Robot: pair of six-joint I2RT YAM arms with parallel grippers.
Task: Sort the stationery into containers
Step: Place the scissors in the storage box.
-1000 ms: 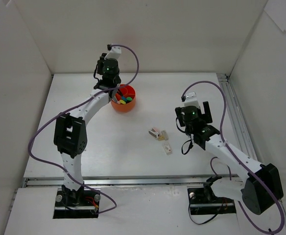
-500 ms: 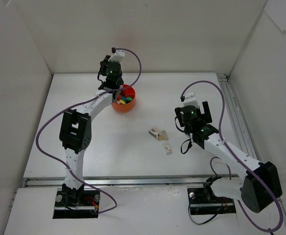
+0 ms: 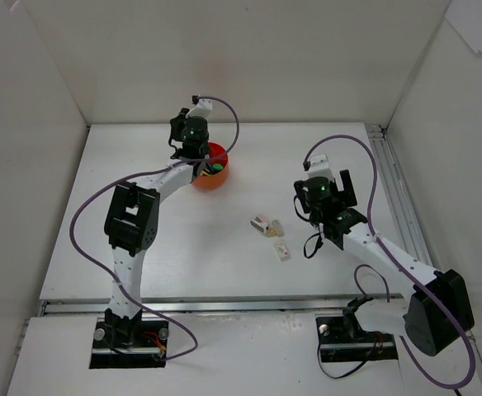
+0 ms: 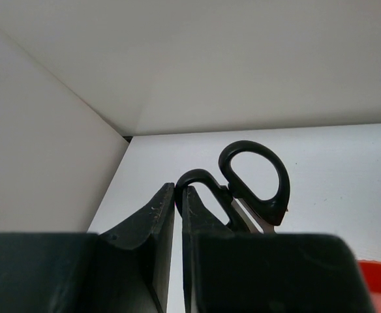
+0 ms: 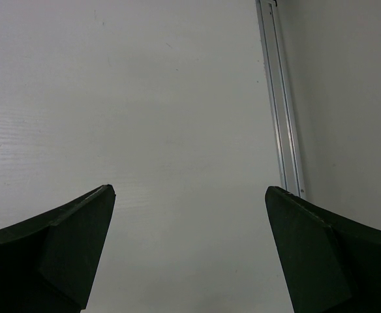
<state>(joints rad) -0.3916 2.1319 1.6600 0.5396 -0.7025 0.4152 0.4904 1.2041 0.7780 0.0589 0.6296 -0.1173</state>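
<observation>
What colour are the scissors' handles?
The scissors have black handles; the left wrist view shows them best.

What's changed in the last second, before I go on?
The left gripper, shut on the black-handled scissors, has moved down towards the round orange plastic organiser. The open right gripper and the small beige erasers stayed put.

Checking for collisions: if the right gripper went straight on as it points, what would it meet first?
Probably only bare table; nothing lies between the open right gripper and it, though depth is unclear.
</observation>
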